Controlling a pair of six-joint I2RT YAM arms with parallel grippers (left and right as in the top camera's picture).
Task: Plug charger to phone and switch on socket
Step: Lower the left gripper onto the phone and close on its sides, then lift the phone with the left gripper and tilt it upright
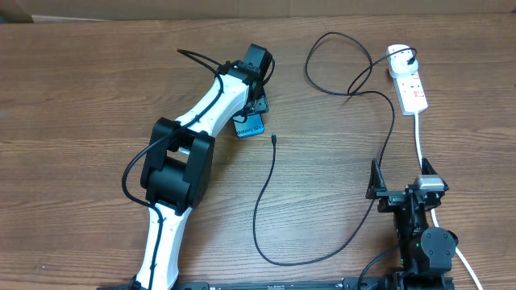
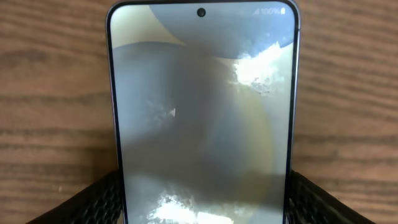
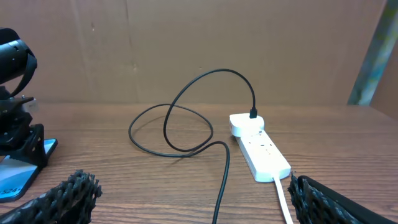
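Note:
The phone lies flat on the wood table under my left gripper. In the left wrist view its lit screen fills the frame, and my black fingers show beside both long edges, as the left gripper is closing on it. The charger cable snakes across the table. Its small connector tip lies free just right of the phone, and its plug sits in the white socket. My right gripper hovers open near the front, with nothing between its fingers.
A thick white cord runs from the socket toward my right arm. The socket and a cable loop lie ahead of the right gripper. A brown board wall backs the table.

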